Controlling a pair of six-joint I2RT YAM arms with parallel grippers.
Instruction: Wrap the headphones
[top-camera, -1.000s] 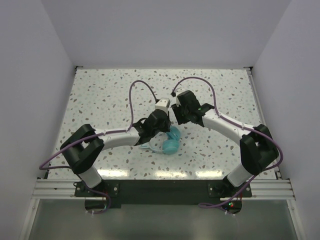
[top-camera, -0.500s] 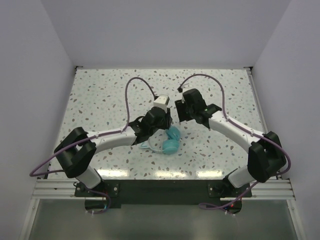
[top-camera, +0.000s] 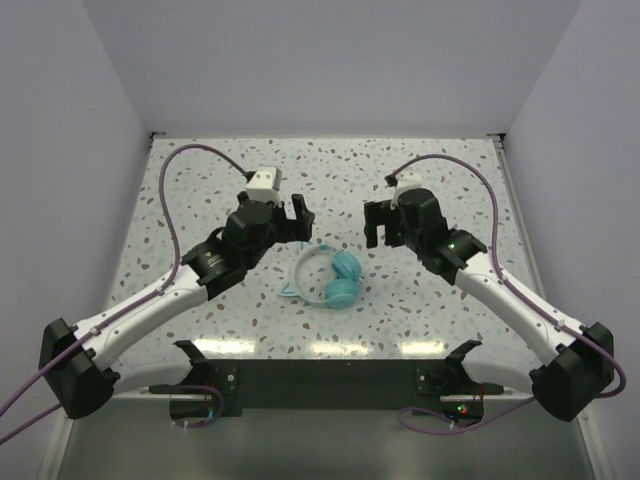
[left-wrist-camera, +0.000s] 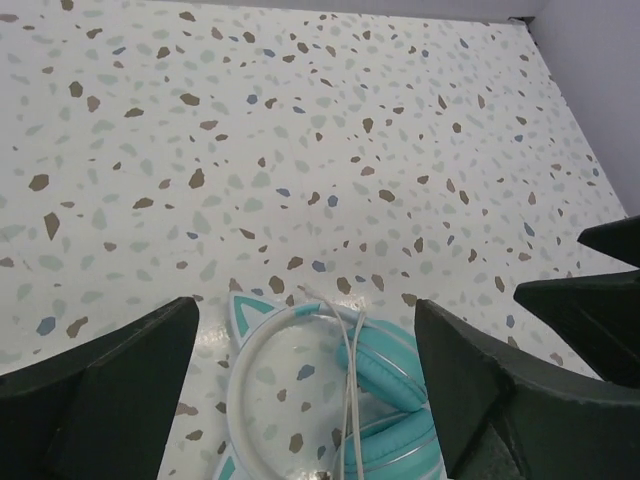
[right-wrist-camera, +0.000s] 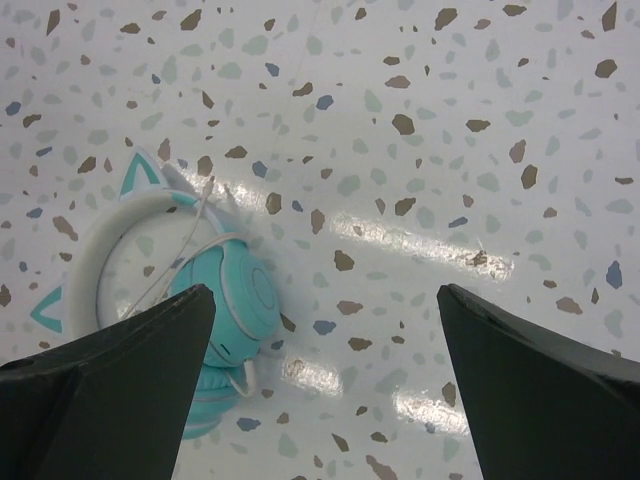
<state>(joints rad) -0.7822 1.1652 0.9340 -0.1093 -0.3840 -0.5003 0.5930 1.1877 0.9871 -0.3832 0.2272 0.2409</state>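
Note:
The turquoise headphones (top-camera: 328, 279) lie flat on the speckled table, their two earcups folded together and the pale headband (left-wrist-camera: 250, 345) with its cat ears curving to the left. A thin whitish cord (left-wrist-camera: 350, 375) runs over the headband and across the earcups. My left gripper (top-camera: 292, 220) hovers up and left of them, open and empty; in its wrist view the gripper (left-wrist-camera: 305, 305) frames the headphones (left-wrist-camera: 385, 385). My right gripper (top-camera: 377, 226) hovers up and right, also open and empty. In the right wrist view that gripper (right-wrist-camera: 325, 290) has the headphones (right-wrist-camera: 225, 300) at its left finger.
White walls close the table (top-camera: 450, 160) on the left, back and right. Purple cables (top-camera: 190, 160) arc above both arms. A metal rail (top-camera: 320, 375) with the arm bases runs along the near edge.
Both arms have drawn back and apart from the headphones, the left to the left, the right to the right. Both grippers have opened. The headphones stay on the table, now uncovered.

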